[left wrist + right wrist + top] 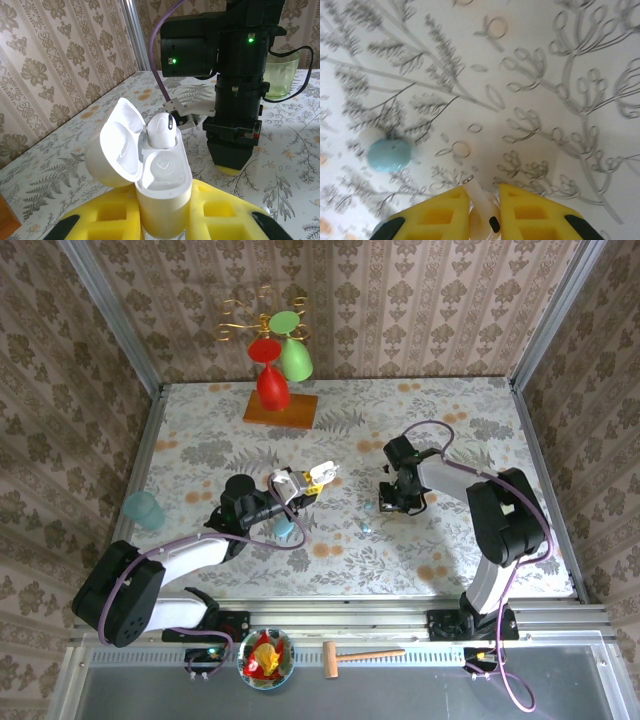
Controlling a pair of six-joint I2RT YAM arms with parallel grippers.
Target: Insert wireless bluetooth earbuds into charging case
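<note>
Holds the open charging case (165, 195) upright in the clamped left gripper (303, 483), lid tipped back, mouth facing up. Shows one earbud (161, 129) seated in the far socket and the near socket (164, 167) bare. Pinches a white earbud (479, 197) between the closed fingers of the right gripper (390, 502), down close to the table (450, 420), with the stem poking out past the fingertips along the gap between them. Lies to the right of the case, apart from it, so the right arm is the one placed to deliver. Probably calls for lifting, carrying leftward over the bare socket, then lowering stem first. Leaves a pale blue earbud (389, 155) loose on the table nearby.
</note>
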